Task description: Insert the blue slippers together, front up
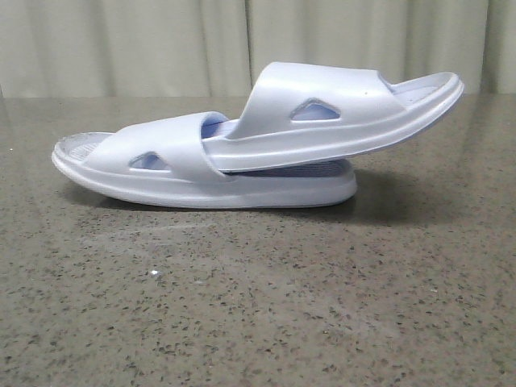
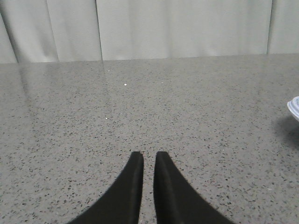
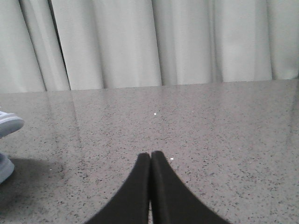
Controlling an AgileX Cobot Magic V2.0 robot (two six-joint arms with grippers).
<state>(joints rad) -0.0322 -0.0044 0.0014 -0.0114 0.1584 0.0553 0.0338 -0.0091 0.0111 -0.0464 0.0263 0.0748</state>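
Note:
The blue slippers lie nested in the middle of the table in the front view. The lower slipper [image 1: 173, 153] rests flat on its sole. One end of the upper slipper [image 1: 355, 93] is pushed in under the lower one's strap, and its other end tilts up to the right. Neither gripper shows in the front view. My left gripper [image 2: 149, 154] hovers over bare table with only a thin gap between its fingers and nothing in it; a slipper edge [image 2: 294, 108] shows far to one side. My right gripper [image 3: 150, 154] is shut and empty, with slipper ends [image 3: 8, 125] at the frame's edge.
The speckled grey stone table [image 1: 258, 306] stretches around the slippers on all sides. A pale pleated curtain [image 1: 161, 40] hangs behind the table's far edge.

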